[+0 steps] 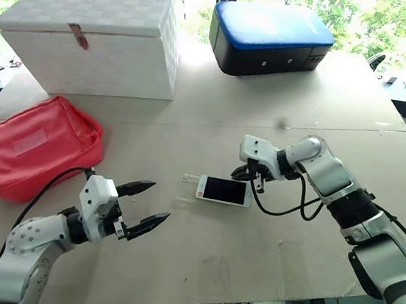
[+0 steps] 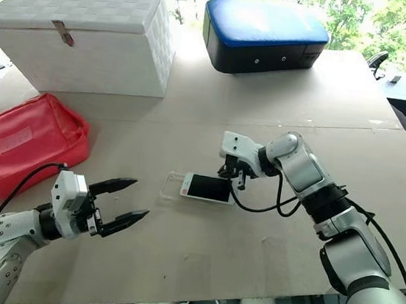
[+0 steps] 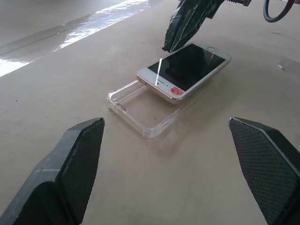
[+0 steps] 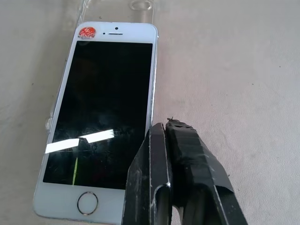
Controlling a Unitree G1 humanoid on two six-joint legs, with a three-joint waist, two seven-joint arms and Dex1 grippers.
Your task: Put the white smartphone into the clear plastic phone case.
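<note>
The white smartphone (image 1: 223, 190) lies screen up in the middle of the table, with a red sticker near its top edge (image 3: 176, 91). It rests partly in the clear plastic phone case (image 3: 136, 108), whose empty end sticks out toward my left side. My right gripper (image 1: 247, 174) is shut, nothing between its fingers (image 4: 173, 159), its tips right at the phone's far long edge near the home button end. My left gripper (image 1: 147, 203) hangs open a short way in front of the case, fingers (image 3: 75, 159) spread wide, touching nothing.
A red pouch (image 1: 41, 143) lies at the left. A white woven box (image 1: 91, 34) stands at the back left and a blue and black case (image 1: 270, 38) at the back centre. A black cable (image 1: 285, 207) loops from my right wrist over the table beside the phone.
</note>
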